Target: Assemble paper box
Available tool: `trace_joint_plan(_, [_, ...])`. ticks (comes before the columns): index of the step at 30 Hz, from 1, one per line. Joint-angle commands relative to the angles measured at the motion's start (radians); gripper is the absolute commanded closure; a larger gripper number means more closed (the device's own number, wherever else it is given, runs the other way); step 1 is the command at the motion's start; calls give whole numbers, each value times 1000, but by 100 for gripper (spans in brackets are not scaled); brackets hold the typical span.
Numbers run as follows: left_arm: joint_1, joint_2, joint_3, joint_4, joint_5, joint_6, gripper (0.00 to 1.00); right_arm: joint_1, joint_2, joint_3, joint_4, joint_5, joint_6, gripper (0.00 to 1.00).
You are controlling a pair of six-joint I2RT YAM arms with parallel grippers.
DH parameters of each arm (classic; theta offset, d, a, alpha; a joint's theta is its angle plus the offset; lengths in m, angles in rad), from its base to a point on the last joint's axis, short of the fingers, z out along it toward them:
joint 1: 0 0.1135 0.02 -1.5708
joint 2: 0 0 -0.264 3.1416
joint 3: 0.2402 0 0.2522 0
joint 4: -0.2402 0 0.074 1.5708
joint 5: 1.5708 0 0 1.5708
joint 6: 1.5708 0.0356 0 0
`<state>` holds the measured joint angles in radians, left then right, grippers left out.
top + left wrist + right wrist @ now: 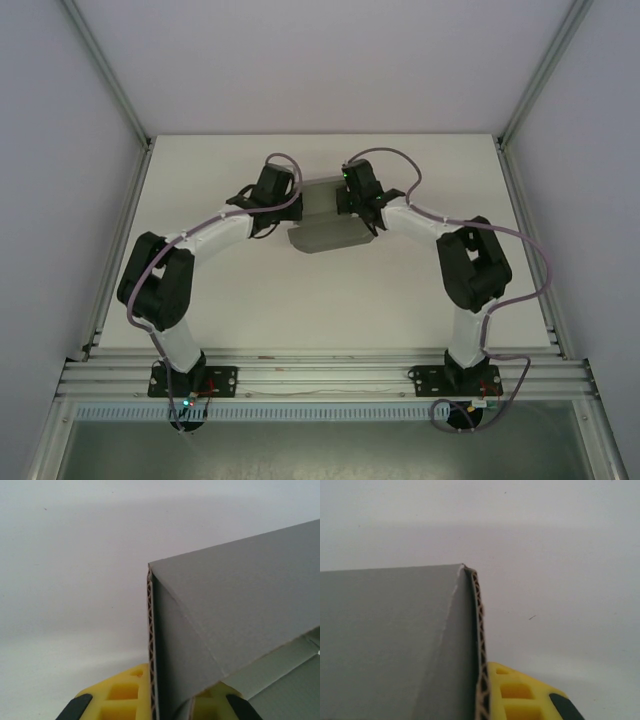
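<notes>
Nothing fancy: plain white table point(320, 300), aluminium rails point(320, 372) along its near edge, white walls point(50, 150) around it.

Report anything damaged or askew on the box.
Nothing serious. The paper box has a whitish, scuffed crease running down from its corner in the right wrist view. From above it looks slightly skewed to the table edges.

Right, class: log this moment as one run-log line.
box: grey cardboard, partly folded, between both grippers | left gripper: shut on box wall | right gripper: finger against box edge, closure unclear
</notes>
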<state>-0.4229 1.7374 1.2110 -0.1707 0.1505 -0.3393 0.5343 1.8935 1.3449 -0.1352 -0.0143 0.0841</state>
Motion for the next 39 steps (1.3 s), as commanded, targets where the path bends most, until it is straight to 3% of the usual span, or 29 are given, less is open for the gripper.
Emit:
trace_joint_plan(1, [-7,-30,27,31,7,-30,100,-21,-5,15,-76,238,22,98])
trace_joint_plan(8, [-28,-35,58,-52,-110,-75,100,-17,143,165,-353,818,134,99])
trace_joint_plan(10, [-28,-27,66,-73,-139,-95,100,-18,171,193,-397,900,162,99])
trace_joint_plan(13, [-27,0,89,-100,-158,-102,100,-24,167,191,-376,882,168,98])
trace_joint_plan(17, [-27,25,90,-58,-107,-77,100,-25,86,69,-112,655,50,91])
trace_joint_plan(19, [-27,29,80,-19,-71,-61,100,-26,34,-3,25,508,18,81])
trace_joint_plan(24, [-27,45,85,7,-21,-15,100,-38,-115,-205,392,9,-63,64])
trace_joint_plan(28, [-27,45,77,23,-2,16,100,-45,-202,-271,482,-330,-81,35])
trace_joint_plan(30, [-27,44,71,33,2,31,100,-45,-245,-282,471,-458,-87,7])
trace_joint_plan(31, [-26,42,71,33,5,42,100,-45,-266,-286,470,-480,-66,0])
trace_joint_plan(34, [-21,39,82,8,5,69,100,-44,-338,-314,457,-466,-31,0])
trace_joint_plan(39, [3,28,95,-34,131,240,100,-45,-469,-366,385,-188,30,0])
